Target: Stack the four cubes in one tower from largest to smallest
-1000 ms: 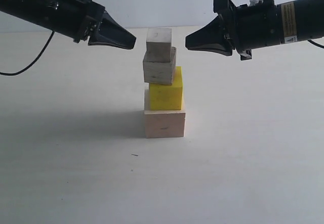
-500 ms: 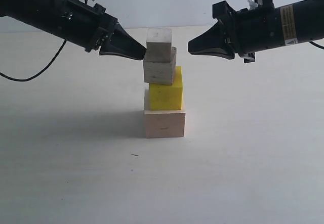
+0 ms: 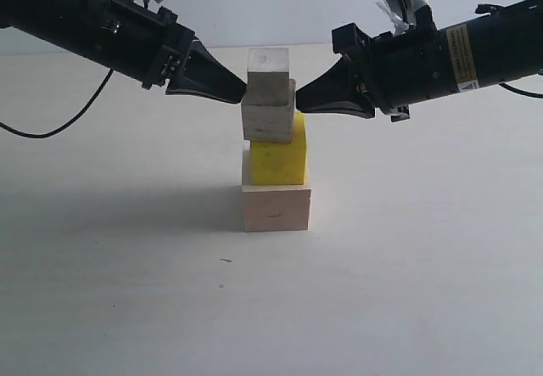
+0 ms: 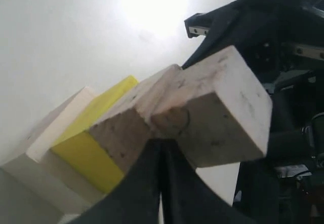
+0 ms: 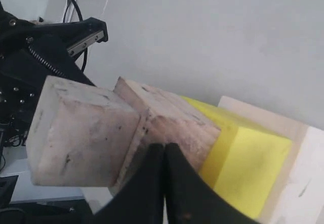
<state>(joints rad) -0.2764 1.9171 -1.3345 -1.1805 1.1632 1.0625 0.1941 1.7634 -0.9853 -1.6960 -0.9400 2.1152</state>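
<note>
Tower [image 3: 273,143] shown at middle of table [image 3: 407,274]. Large pale cube [image 3: 277,208] set at base, yellow cube [image 3: 278,157] on it, medium pale cube [image 3: 267,120] above, small pale cube [image 3: 267,69] on top. Upper cubes seated slightly askew. Left gripper [image 3: 236,94] clenched, nothing held, tip pressed against left side where small and medium cubes meet. Right gripper [image 3: 302,103] clenched, nothing held, tip placed at medium cube's upper right edge, apparently touching.
</note>
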